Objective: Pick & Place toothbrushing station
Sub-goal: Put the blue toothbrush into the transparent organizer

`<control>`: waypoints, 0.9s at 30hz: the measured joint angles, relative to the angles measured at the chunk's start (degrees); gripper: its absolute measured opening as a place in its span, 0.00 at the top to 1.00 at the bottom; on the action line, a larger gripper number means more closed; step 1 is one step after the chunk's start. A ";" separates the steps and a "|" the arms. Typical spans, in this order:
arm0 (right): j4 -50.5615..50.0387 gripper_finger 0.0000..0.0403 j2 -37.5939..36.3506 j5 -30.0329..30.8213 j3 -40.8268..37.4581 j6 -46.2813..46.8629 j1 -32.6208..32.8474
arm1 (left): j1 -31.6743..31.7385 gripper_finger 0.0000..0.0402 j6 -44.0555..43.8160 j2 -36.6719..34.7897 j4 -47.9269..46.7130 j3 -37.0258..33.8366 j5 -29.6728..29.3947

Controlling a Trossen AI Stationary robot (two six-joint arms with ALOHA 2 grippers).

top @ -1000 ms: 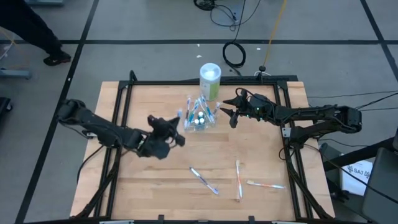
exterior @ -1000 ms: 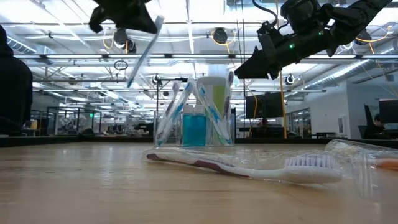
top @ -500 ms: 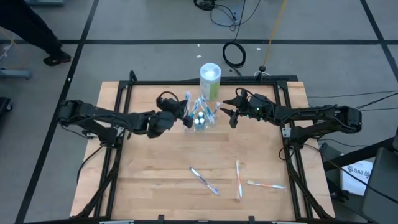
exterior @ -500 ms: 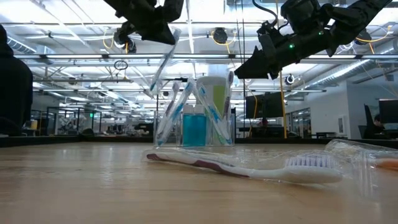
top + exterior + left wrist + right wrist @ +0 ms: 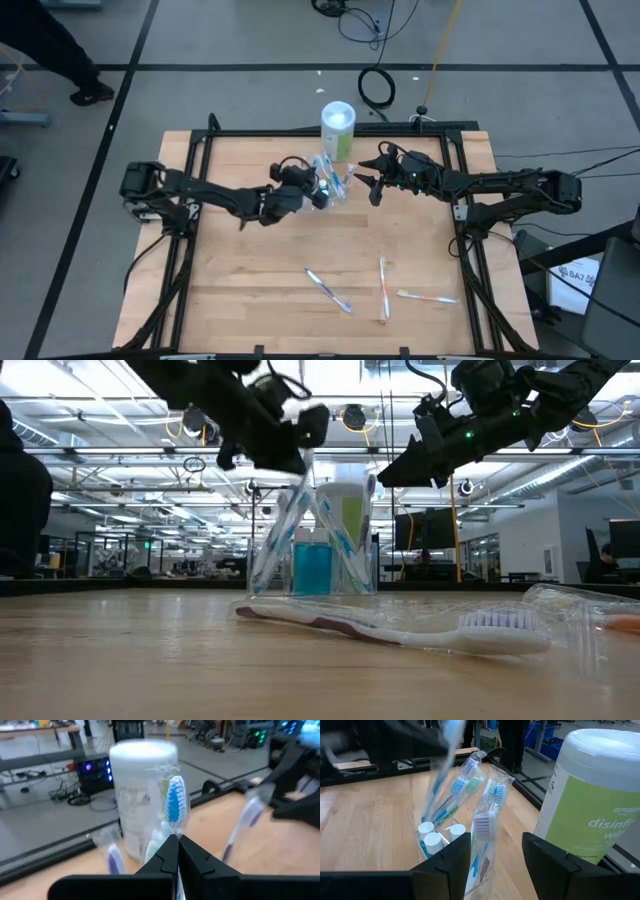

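Note:
The clear cup [image 5: 326, 187] stands at the table's far middle, holding several wrapped toothbrushes [image 5: 485, 815] and white-capped blue tubes [image 5: 433, 839]. My left gripper [image 5: 312, 190] is beside the cup's left side, shut on a wrapped toothbrush with blue bristles [image 5: 174, 802]. That brush slants down among the brushes in the cup [image 5: 296, 510]. My right gripper [image 5: 371, 182] hovers open just right of the cup and touches nothing. Its fingers [image 5: 440, 865] frame a wrapped brush at the cup's edge in the right wrist view. My left gripper pinches the wrapped toothbrush between its two shut fingertips, on the handle just below the bristle head [image 5: 175, 832]. The fingers come from the table's left, above the cup's rim. The brush is tilted, head up past the fingertips, its lower end down among the cup's brushes [image 5: 427, 805].
A tall white-and-green canister [image 5: 338, 125] stands right behind the cup. Three wrapped toothbrushes lie on the near part of the table [image 5: 328, 290] [image 5: 384, 290] [image 5: 428, 296]. A black frame [image 5: 300, 133] rims the table.
My left gripper has carried the toothbrush toward the table's right and far edge to the cup and has gone down. The brush, which hung clear in the air, now reaches among the brushes in the cup.

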 joint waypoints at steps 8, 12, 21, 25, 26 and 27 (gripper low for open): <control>-0.60 0.57 0.02 0.00 0.00 0.00 0.02 | 0.15 0.98 -7.01 5.05 -1.77 -0.02 0.24; -1.02 0.57 0.02 0.00 0.00 0.00 0.00 | 0.11 0.99 -7.99 5.78 -2.93 -0.02 0.37; -2.61 0.58 0.02 0.00 0.00 0.00 0.00 | 0.11 0.95 -9.85 5.78 -8.13 0.00 1.11; -2.60 0.58 0.02 0.00 0.00 0.00 0.02 | 0.11 0.95 -10.06 5.78 -9.46 0.00 3.46; -2.61 0.58 0.02 0.00 0.00 0.00 0.02 | 0.11 0.95 -10.04 5.78 -9.61 0.00 4.02; -2.68 0.58 0.02 0.00 0.00 0.00 0.02 | 0.11 0.95 -9.88 5.76 -9.87 0.00 4.53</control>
